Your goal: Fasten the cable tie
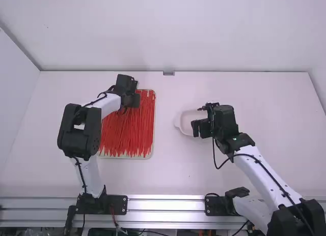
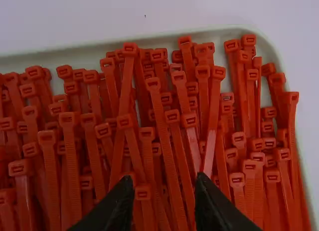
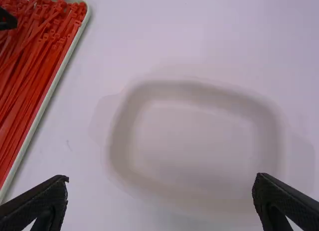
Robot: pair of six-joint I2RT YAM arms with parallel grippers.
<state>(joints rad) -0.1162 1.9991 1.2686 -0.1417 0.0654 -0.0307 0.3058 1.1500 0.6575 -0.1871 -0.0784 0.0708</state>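
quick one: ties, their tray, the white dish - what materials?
Cable ties: likely moulded plastic, orange-red, slight sheen; ribbed straps, square heads. Tray: pale, smooth, rounded rim, probably plastic. Dish: white, matte, soft rounded walls with handles; plastic or ceramic, cannot tell.

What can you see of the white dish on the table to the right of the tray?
The white rounded-rectangular dish looks like smooth plastic or ceramic, shallow, with a flat bottom, sloped walls and a small tab handle at each short end. It is empty and sits upright on the white table, apart from the pale tray of red cable ties. The right hand hangs open above it, seemingly without touching.
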